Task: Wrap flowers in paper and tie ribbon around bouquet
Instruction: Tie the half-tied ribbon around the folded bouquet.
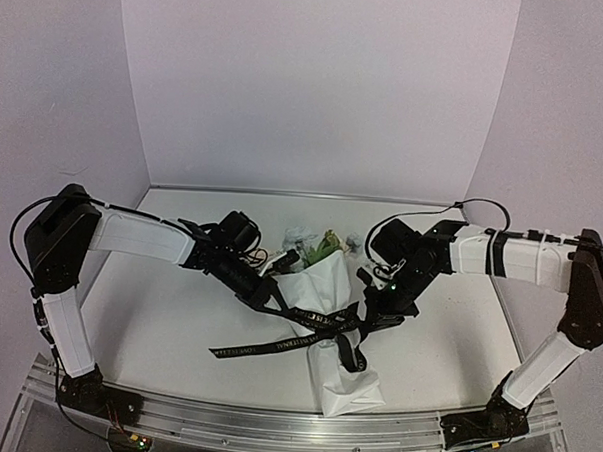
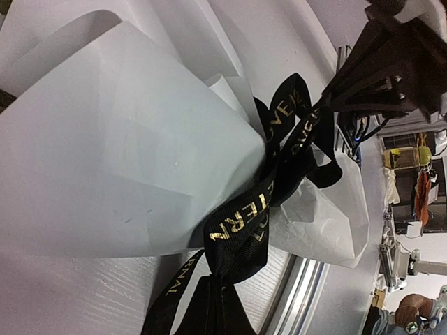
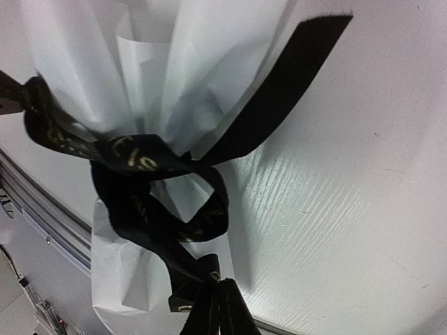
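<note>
Since the white paper cone (image 1: 331,287) is already closed around the artificial flowers (image 1: 323,245), whose green leaves and pale blooms peek out of its far end, the step in hand looks to be the tying. The bouquet lies on the white wood-grain table (image 1: 177,321) between the two arms, with its narrow tail pointing to the near edge. The long black ribbon (image 1: 276,343) is wound round the pinched waist of the cone. The left gripper (image 1: 281,303) has its jaws closed on one strand of it, and the right gripper (image 1: 365,324) is clamped on another, each strand running straight into the fingers in the wrist views.

The crossing at the waist appears loose, with an open loop showing in the right wrist view. The next move likely calls for the two ends to be drawn apart evenly, so that the knot cinches without dragging the bouquet or tearing the thin paper.

Gold capitals on the ribbon read only in fragments: "TERN", "OVE", "NAL".
</note>
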`<state>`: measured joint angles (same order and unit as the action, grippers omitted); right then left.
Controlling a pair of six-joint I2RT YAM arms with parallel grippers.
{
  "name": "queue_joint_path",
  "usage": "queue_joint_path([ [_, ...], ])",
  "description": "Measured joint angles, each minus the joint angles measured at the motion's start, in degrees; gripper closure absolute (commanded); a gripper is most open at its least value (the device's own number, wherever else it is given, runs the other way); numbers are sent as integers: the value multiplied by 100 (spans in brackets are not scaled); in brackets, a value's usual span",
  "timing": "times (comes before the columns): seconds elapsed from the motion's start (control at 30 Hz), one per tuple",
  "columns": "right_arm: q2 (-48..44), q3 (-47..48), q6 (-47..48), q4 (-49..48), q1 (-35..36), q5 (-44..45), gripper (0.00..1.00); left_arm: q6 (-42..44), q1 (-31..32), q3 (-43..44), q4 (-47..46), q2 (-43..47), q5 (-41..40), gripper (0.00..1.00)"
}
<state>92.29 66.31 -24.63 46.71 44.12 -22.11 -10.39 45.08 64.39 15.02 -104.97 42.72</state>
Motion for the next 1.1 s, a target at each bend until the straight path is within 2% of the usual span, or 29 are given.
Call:
queue_joint_path([
  [0.23, 31, -507, -31, -249, 0, 68, 69, 7, 68, 152, -4, -13, 2, 100],
  [0.47, -397, -729, -177, -428, 39, 183, 59, 21, 99, 161, 2, -21, -2, 100],
  [0.8, -826, -740, -185, -495, 534, 381, 51, 53, 99, 211, 49, -36, -1, 100],
  [1.1, -572, -685, 5, -200, 957, 597, 60, 75, 99, 231, 93, -39, 0, 100],
])
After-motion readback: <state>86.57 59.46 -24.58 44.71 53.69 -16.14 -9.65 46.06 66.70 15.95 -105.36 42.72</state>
